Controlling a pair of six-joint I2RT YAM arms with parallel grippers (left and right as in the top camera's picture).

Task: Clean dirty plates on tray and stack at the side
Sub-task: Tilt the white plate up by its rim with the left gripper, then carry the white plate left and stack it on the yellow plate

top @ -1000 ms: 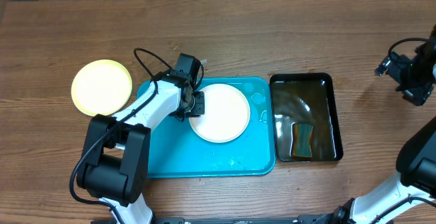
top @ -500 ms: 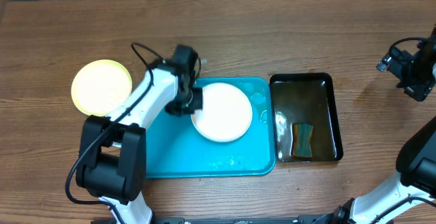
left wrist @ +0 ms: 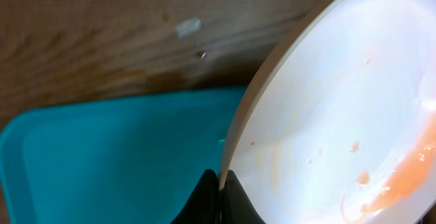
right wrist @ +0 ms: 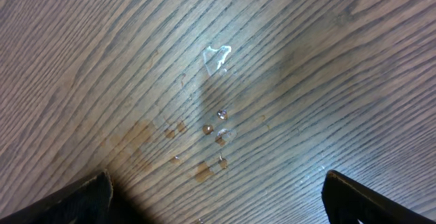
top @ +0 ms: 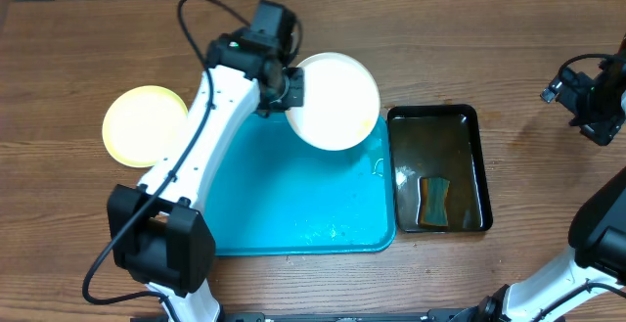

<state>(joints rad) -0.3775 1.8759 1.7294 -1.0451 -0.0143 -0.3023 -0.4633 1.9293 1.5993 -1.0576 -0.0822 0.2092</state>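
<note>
My left gripper (top: 290, 93) is shut on the left rim of a white plate (top: 337, 99) and holds it lifted above the far right part of the turquoise tray (top: 284, 205). In the left wrist view the fingers (left wrist: 219, 183) pinch the plate's edge, and the plate (left wrist: 340, 115) shows an orange smear at its lower right, with the tray (left wrist: 116, 156) below. A pale yellow plate (top: 146, 124) lies on the table left of the tray. My right gripper (top: 587, 107) is open and empty at the far right over bare wood (right wrist: 218, 101).
A black tray (top: 438, 168) with brownish liquid and a sponge (top: 434, 200) stands right of the turquoise tray. Water drops lie on the turquoise tray's right side and on the wood under the right gripper (right wrist: 216, 132).
My left gripper has lifted the white plate off the turquoise tray and carried it up and toward the far right. The right arm has stayed in place.
</note>
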